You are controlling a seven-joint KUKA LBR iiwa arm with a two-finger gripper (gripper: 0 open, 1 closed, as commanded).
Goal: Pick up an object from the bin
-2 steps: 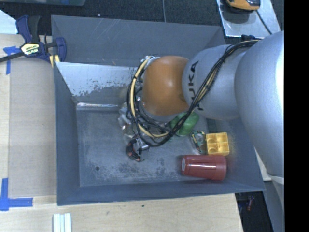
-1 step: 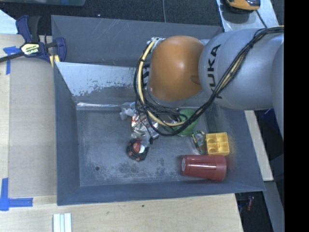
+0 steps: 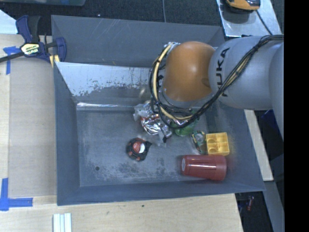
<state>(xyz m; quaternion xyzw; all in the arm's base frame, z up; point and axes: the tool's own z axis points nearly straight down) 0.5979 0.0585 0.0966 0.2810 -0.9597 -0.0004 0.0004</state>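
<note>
Into the grey bin (image 3: 67, 129) my arm (image 3: 251, 76) reaches, a red cylinder (image 3: 203, 167) and yellow block (image 3: 217, 143) lying by its lower right corner, and my claw (image 3: 159, 127), whose opening I cannot tell, sits mid-bin at a crumpled silvery thing (image 3: 143, 112), a small round black-and-red thing (image 3: 137, 149) just below.

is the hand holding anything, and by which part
Cannot be told: the hand is mostly hidden under the orange wrist cover.
</note>
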